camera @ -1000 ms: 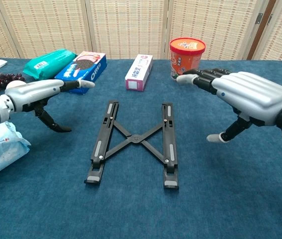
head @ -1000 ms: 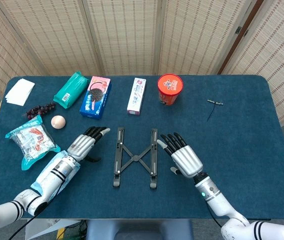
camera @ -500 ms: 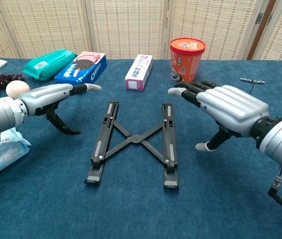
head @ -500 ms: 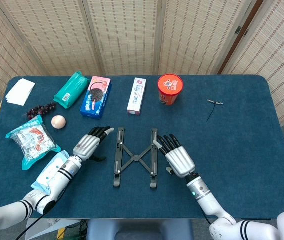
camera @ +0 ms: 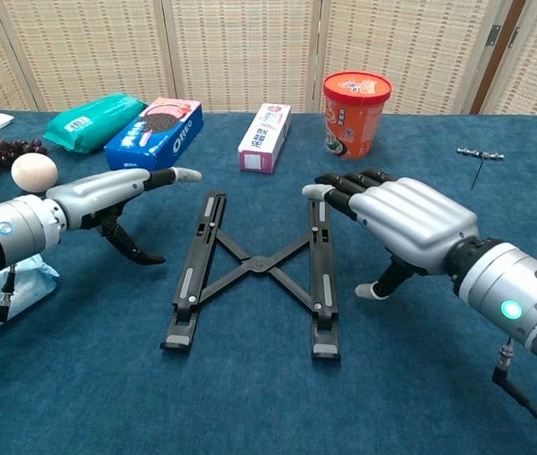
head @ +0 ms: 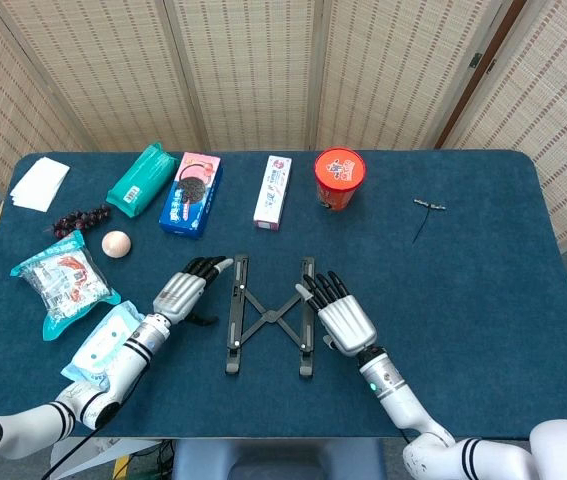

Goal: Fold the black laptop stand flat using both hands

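On the blue felt table (head: 483,250), both hands have closed in beside the black X-braced laptop stand (head: 268,313): left hand (head: 185,292) and right hand (head: 338,315), fingers apart, holding nothing.

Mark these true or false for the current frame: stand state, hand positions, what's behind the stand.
1. The black laptop stand is spread open in an X. True.
2. The left hand holds a rail of the stand. False: it is open beside the left rail, holding nothing.
3. The right hand has its fingertips over the right rail. True.
4. The red cup lies tipped over. False: it stands upright.
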Tool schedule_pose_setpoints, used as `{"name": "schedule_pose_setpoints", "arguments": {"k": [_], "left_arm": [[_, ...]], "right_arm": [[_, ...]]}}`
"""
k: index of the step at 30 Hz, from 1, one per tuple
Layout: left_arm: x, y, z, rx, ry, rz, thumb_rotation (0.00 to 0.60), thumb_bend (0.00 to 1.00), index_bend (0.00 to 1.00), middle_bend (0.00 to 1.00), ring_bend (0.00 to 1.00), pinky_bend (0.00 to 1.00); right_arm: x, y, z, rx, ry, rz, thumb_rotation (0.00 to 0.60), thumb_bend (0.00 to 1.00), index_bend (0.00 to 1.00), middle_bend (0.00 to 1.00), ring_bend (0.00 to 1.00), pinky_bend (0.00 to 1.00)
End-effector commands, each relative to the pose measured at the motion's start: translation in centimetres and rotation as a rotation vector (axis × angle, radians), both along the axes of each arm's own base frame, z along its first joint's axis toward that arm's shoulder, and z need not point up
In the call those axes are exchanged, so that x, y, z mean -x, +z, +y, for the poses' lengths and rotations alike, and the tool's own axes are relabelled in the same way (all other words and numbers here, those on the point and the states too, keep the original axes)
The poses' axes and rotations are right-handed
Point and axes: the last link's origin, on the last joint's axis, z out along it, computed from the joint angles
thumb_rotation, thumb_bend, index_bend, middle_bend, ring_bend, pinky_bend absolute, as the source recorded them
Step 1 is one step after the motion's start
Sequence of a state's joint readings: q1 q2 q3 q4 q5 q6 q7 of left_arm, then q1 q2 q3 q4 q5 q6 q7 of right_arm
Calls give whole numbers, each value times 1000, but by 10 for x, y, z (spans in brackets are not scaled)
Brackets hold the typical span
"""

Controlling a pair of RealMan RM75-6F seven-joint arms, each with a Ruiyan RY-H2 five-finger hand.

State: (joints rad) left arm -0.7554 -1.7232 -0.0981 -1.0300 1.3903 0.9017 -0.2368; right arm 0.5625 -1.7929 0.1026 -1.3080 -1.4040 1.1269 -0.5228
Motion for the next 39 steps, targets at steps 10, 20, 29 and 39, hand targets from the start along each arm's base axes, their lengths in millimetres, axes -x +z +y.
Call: {"name": "schedule_pose_setpoints", "arguments": {"k": [10, 20, 29, 39], "left_arm": [[-2, -9, -1, 14, 20, -26, 600, 175, 0, 51, 42, 26], [-4, -13, -1, 21, 28, -42, 600, 175, 0, 50, 42, 26], [-7, -15, -2, 21, 34, -66, 600, 174, 0, 49, 42, 26], [-12, -18, -5, 27, 31, -80, 600, 175, 0, 48, 42, 26]], "right_arm": [[-10, -14, -7, -9, 18, 7, 600, 46, 0, 0, 0, 0], [-15, -18, -10, -6, 35, 6, 600, 46, 0, 0, 0, 0], [-22, -24, -11, -8, 49, -3, 600, 46, 0, 0, 0, 0], [-31, -28, -15, 5, 68, -14, 600, 46, 0, 0, 0, 0]]}}
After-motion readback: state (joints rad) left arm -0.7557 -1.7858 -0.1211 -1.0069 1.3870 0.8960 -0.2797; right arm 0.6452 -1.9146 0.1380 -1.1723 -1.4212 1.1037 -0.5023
